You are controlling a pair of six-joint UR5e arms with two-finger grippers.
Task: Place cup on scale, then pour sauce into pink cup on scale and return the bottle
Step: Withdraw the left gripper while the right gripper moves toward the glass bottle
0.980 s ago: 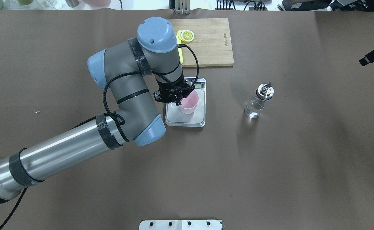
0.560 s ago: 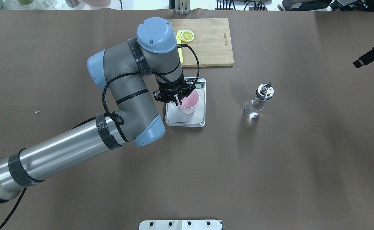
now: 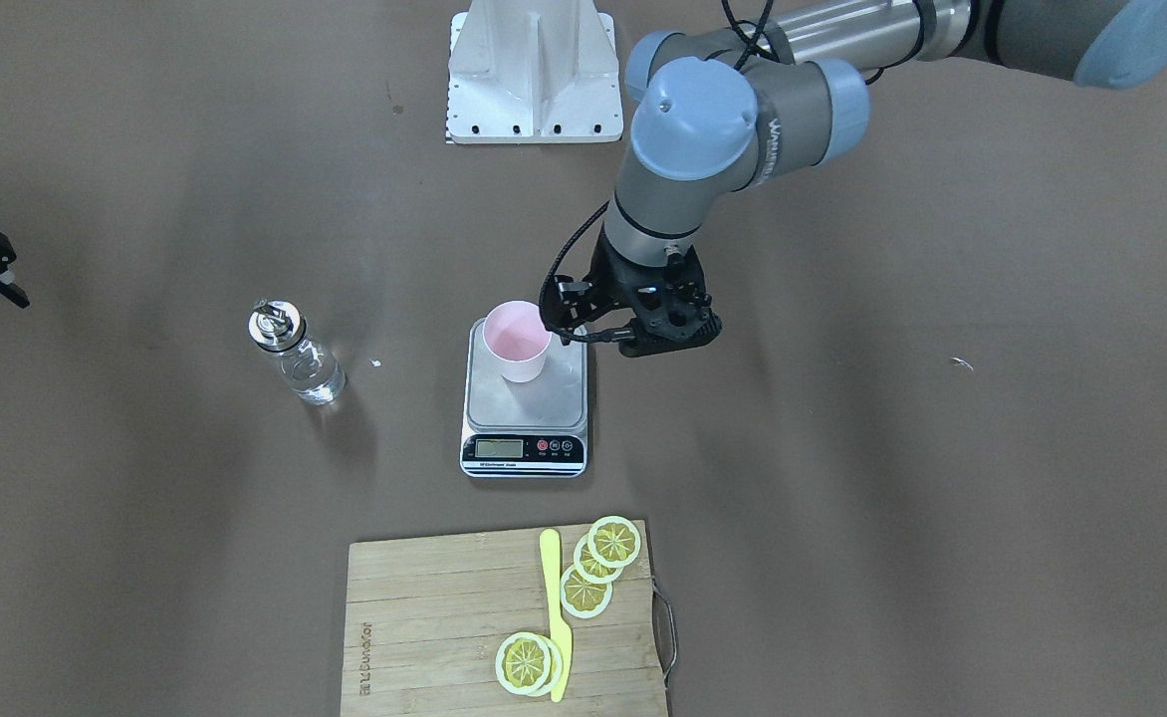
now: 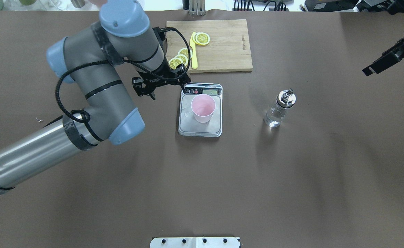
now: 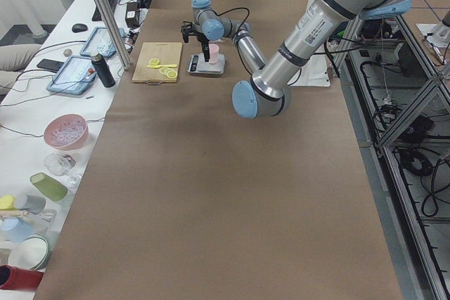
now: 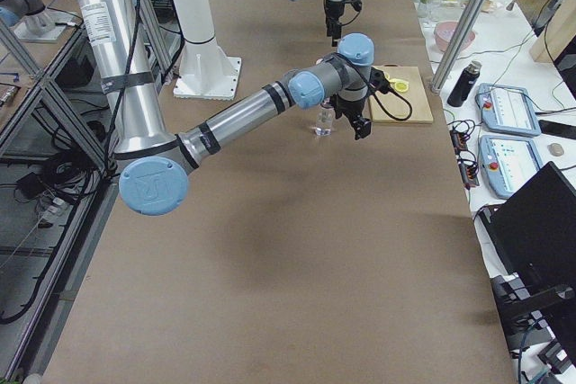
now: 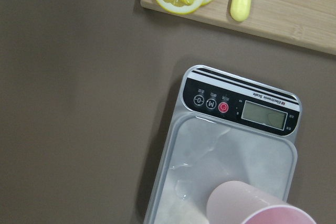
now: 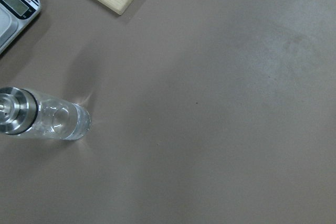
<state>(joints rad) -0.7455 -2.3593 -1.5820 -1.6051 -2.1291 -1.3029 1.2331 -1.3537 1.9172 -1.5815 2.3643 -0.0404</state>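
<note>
My left pincer [image 4: 165, 90] hangs spread wide and empty in the overhead view, just left of the scale's [image 4: 188, 125] black display strip and clear of the cup [image 4: 203, 108]. The cup stands upright on the scale platform at mid frame, touching nothing else. In my left wrist view its rim sits at the bottom right and the display at centre right. The bottle [image 4: 278, 112] stands upright on the worktop [image 4: 291, 189] right of the scale, well apart from it, metal cap on, clear sauce [image 4: 273, 119] in the lower part. My right pincer [image 4: 377, 67] is at the upper right edge and well apart from the bottle. It grips nothing and is wide open. In the right wrist view the bottle lies at the left edge and a scale corner at the upper left. The cutting board [image 4: 226, 44] is at upper centre, just above the scale, carrying lemon slices [image 4: 202, 38] and a yellow knife [image 4: 194, 51].
</note>
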